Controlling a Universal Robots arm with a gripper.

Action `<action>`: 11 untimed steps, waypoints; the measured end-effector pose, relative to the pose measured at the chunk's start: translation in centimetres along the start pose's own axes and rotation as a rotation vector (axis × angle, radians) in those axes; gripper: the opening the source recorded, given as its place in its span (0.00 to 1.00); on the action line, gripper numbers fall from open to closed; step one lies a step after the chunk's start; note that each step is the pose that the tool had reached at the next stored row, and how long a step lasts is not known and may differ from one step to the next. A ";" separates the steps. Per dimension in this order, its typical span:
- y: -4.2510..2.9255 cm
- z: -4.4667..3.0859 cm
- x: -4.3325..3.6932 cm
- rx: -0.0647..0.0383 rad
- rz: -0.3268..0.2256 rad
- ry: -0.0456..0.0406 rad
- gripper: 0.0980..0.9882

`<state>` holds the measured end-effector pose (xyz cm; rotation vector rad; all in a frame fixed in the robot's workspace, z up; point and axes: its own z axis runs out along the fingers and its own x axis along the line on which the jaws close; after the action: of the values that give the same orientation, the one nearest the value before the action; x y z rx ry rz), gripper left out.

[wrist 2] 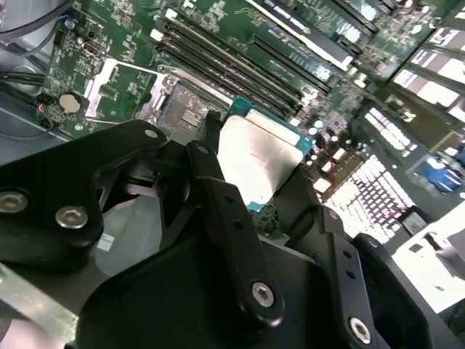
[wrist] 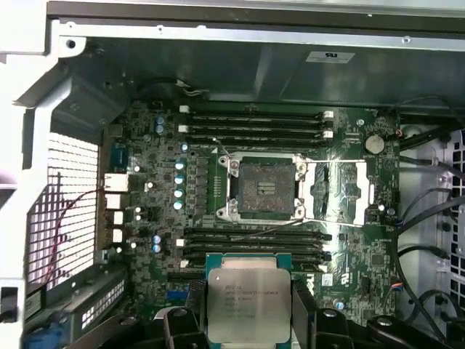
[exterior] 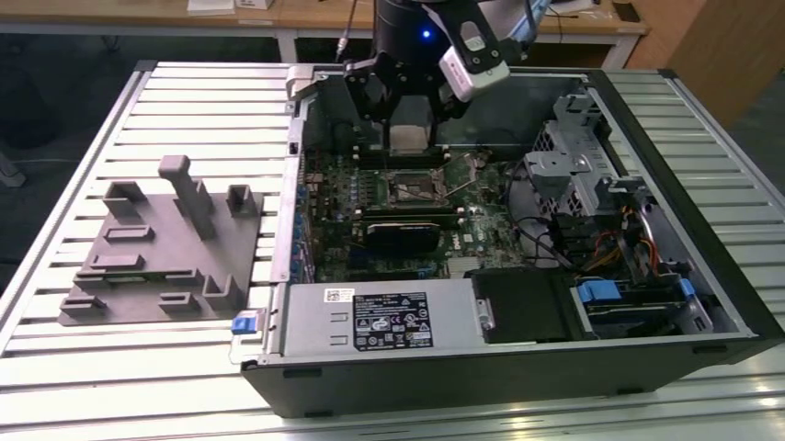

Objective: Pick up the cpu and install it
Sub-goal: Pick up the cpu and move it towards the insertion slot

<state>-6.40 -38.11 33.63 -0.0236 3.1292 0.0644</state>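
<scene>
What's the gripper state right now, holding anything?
The gripper: shut on the cpu, held over the motherboard; the socket is open and empty.

robotics lab or workshop, slotted aluminium worktable (exterior: 184, 110), opened computer tower (exterior: 491, 386) on it, wooden desks (exterior: 319, 15) behind

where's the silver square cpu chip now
In the exterior view the silver square cpu chip is held in the black gripper above the green motherboard, near its empty socket.
</scene>
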 end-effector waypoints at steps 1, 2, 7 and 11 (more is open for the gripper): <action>0.10 0.18 -0.12 0.000 0.000 0.0001 0.50; 0.21 0.36 -0.23 0.000 0.000 0.0002 0.50; 0.69 1.28 -0.68 0.000 0.000 0.0003 0.50; 1.02 2.03 -0.96 0.000 0.000 0.0003 0.50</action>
<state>-5.44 -37.00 31.66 -0.0238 3.1294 0.0641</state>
